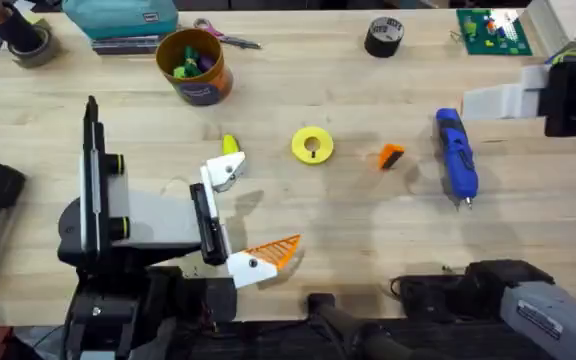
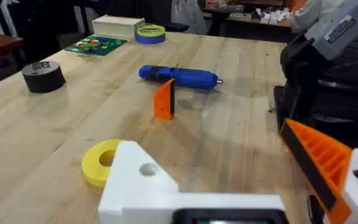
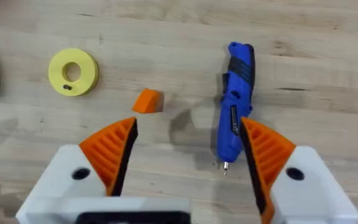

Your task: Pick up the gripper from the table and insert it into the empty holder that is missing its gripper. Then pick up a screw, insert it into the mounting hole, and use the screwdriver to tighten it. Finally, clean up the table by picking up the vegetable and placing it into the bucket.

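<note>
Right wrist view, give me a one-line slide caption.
Open right gripper above the orange fingertip, blue screwdriver and yellow ring.

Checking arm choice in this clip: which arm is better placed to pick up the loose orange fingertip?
Right, probably. The right gripper is open, looking down at the orange fingertip ahead of its pads. The left gripper lacks one pad.

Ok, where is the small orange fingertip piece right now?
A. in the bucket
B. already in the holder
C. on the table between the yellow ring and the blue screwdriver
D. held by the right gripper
C: the orange fingertip piece lies loose on the table, between the yellow ring and the blue screwdriver.
</note>
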